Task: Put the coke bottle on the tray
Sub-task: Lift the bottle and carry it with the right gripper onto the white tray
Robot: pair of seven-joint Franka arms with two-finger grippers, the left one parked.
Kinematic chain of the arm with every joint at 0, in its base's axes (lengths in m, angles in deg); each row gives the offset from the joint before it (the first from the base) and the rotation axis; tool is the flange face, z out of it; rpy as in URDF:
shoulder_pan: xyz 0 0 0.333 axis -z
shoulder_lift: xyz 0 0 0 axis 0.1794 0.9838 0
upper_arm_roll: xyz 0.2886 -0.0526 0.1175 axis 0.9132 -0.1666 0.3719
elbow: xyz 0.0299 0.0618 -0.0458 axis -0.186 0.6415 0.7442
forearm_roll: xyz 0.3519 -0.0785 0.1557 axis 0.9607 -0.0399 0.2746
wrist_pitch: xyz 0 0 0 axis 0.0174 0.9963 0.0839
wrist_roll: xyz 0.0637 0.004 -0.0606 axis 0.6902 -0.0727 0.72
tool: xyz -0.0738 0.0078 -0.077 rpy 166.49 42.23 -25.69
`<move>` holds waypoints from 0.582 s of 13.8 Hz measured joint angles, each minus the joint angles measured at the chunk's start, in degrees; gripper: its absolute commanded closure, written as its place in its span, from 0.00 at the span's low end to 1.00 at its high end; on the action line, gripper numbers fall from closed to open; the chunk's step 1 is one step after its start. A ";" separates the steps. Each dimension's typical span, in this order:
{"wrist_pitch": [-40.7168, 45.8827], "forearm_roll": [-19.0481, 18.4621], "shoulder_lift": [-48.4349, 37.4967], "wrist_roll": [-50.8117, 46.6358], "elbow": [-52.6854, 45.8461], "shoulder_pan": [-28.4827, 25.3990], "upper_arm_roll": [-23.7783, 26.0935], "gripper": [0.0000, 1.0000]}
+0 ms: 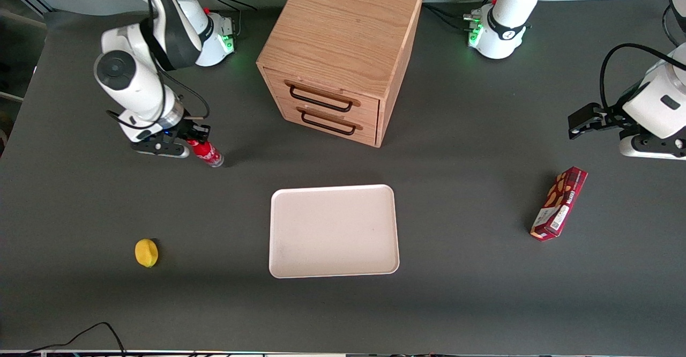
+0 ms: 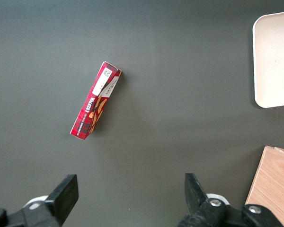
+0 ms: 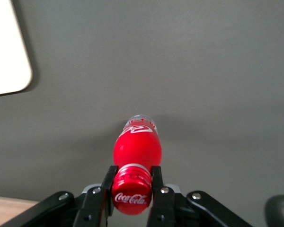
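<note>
Gripper (image 3: 132,187) pinches the bottle (image 3: 137,149) at the cap, one finger (image 3: 108,187) pressed on each side of it. From the front, the gripper (image 1: 188,141) sits at the working arm's end of the bench (image 1: 471,303), with the bottle (image 1: 207,153) hanging tilted under it, clear base about at bench level; whether the base touches the surface cannot be told. Grasp looks done. Transfer not done: the tray (image 1: 333,230) lies bare, well apart from the bottle, nearer the front camera and toward the middle of the bench, in front of the drawer cabinet (image 1: 343,51). Left to do, by my reading: lift, carry over the rim, set down, release. Lemon (image 1: 146,252) and snack box (image 1: 559,202) lie off the likely path. A cap-only hold may let the bottle swing.
</note>
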State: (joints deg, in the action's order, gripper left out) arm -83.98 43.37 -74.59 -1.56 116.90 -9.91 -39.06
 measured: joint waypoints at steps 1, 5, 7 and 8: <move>7.43 0.01 -0.25 0.61 -6.47 0.02 -0.40 1.00; 28.47 0.82 5.12 0.49 -32.00 0.01 -0.31 1.00; 34.40 2.37 13.78 -4.76 -45.37 -0.05 1.72 1.00; 35.50 2.47 19.06 -9.04 -51.54 -0.21 3.80 1.00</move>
State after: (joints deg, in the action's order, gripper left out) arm -48.48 45.84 -55.53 -10.60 65.35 -10.12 -35.26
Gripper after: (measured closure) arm 0.674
